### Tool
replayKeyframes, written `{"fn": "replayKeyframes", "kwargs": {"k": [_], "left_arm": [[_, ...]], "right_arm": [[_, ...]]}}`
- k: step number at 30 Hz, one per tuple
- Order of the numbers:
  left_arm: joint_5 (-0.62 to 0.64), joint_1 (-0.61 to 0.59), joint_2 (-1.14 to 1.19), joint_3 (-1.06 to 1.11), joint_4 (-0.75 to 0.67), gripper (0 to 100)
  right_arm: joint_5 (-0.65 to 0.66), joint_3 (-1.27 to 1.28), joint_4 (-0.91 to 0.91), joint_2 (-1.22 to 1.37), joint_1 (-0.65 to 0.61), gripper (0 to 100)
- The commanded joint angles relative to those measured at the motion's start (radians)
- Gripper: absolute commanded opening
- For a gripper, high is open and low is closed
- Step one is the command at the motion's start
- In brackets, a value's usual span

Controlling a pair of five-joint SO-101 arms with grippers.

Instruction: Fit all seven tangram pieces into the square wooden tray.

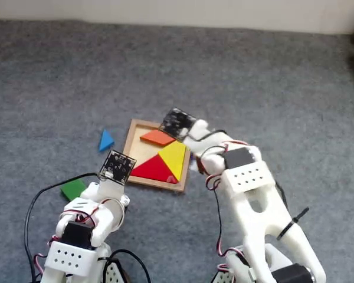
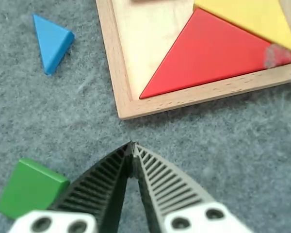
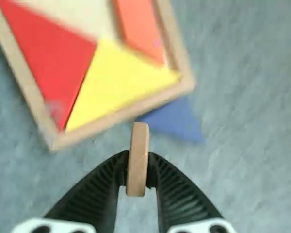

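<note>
The square wooden tray lies mid-table and holds a red triangle, a yellow triangle and an orange piece. My right gripper hovers just outside the tray's rim, shut on a thin tan wooden piece seen edge-on. A dark blue triangle lies on the carpet against that rim. My left gripper is shut and holds nothing, just off the tray's corner. A green square rests beside it, and a light blue triangle lies farther off.
Grey carpet covers the whole table. The light blue triangle and green square sit left of the tray. Bare wood shows in the tray's left part. A black cable loops near the left arm.
</note>
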Motion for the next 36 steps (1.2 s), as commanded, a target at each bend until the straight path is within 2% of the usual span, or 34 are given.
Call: {"fn": "replayKeyframes", "kwargs": {"k": [1,5,10,19,26,32,36], "left_arm": [[-0.008,-0.004,-0.008,0.028,0.0,1],[-0.008,-0.004,-0.008,0.028,0.0,1],[-0.008,-0.004,-0.008,0.028,0.0,1],[-0.008,-0.004,-0.008,0.028,0.0,1],[-0.008,-0.004,-0.008,0.028,0.0,1],[-0.008,-0.004,-0.008,0.028,0.0,1],[-0.008,-0.004,-0.008,0.028,0.0,1]], "right_arm": [[-0.043,-0.008,-0.143,-0.042,-0.062,0.4],[-0.087,-0.007,-0.269,-0.041,-0.116,0.4],[-0.087,-0.054,-0.315,0.084,-0.194,0.4],[-0.089,-0.326,-0.317,0.46,-0.197,0.4],[-0.089,-0.486,-0.312,0.65,-0.199,1.2],[-0.089,-0.499,-0.309,0.662,-0.209,18.0],[-0.109,-0.506,-0.189,0.662,-0.225,18.9]]}}
